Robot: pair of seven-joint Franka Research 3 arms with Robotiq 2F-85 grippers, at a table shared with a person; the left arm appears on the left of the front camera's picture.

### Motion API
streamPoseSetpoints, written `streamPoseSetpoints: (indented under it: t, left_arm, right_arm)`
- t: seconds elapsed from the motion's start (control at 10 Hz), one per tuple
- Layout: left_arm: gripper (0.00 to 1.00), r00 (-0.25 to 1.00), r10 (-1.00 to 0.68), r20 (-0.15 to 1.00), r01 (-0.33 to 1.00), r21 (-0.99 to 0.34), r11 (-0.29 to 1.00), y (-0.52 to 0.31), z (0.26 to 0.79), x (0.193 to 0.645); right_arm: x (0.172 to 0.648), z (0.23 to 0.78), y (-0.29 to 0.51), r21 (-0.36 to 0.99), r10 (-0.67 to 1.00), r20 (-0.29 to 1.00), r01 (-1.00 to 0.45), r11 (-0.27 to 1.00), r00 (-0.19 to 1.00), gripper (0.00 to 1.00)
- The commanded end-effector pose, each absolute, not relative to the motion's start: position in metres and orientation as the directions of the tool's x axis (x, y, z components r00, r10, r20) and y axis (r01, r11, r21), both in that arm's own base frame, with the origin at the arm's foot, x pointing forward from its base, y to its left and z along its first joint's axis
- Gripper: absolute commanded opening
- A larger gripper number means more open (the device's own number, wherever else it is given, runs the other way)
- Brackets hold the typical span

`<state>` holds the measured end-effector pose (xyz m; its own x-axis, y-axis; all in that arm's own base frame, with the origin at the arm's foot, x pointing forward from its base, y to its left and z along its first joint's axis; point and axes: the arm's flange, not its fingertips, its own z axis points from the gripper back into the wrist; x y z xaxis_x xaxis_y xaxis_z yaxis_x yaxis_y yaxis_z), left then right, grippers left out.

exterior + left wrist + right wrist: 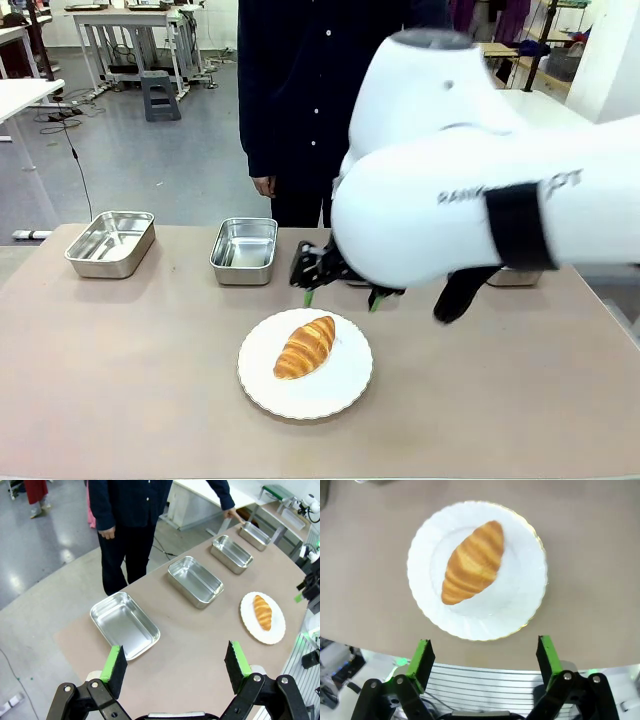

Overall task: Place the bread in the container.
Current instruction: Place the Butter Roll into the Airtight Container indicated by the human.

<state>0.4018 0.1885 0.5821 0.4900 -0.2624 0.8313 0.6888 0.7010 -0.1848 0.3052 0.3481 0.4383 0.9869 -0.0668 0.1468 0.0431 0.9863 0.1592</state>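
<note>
Right gripper: your right gripper (482, 660), black with green pads, is standing with its fingers spread wide and nothing between them; in the front view (338, 297) it is hanging just behind the plate's far rim.
Left gripper: your left gripper (175, 672) is also gaping apart and carrying nothing, looking down the table from well off to the side.
Bread: the golden-brown, ridged croissant-like bread (471, 562) is lying slantwise on the round white scalloped plate (520, 605), in front of and below the right fingers, not touching them.
Container: the small shiny stainless-steel rectangular tray (244, 250) is sitting near the plate, towards the far edge; it is bare inside. Which of the four alike trays (195, 581) is meant you cannot tell here.
Person: a person in dark clothes (295, 90) is standing at the far side, one hand (234, 514) resting by the end tray.
Step in hand: you are lining up for the pickup, as it seems; the bread is not yet gripped.
Next move: you are needing to bring the right fingers down astride the loaf's middle, turned across its slant, and close gently so that the crust does not crush.
</note>
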Motion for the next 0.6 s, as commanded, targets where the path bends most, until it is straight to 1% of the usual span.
streamPoseSetpoints:
  t: [0.0,0.1,0.2,0.3,0.5]
  left_arm:
    - [1.00,0.479,-0.263,0.837,0.697,-0.181,0.694,0.188,0.584,0.400]
    - [1.00,0.479,-0.263,0.837,0.697,-0.181,0.694,0.188,0.584,0.400]
    - [1.00,0.479,-0.263,0.837,0.697,-0.181,0.694,0.188,0.584,0.400]
    - [1.00,0.479,-0.263,0.837,0.697,-0.181,0.694,0.188,0.584,0.400]
    - [1.00,0.479,-0.263,0.837,0.697,-0.181,0.694,0.188,0.584,0.400]
  right_arm:
    - [0.309,0.422,0.373,0.219,-0.182,0.115,0.154,0.963,0.976,1.00]
    - [0.312,0.413,0.380,0.215,-0.250,0.081,0.228,0.950,0.965,1.00]
    - [0.316,0.403,0.385,0.205,-0.299,0.077,0.279,0.938,0.951,1.00]
    - [0.323,0.390,0.391,0.237,-0.352,0.048,0.332,0.913,0.935,1.00]
    - [0.330,0.371,0.406,0.188,-0.411,0.017,0.400,0.897,0.912,1.00]
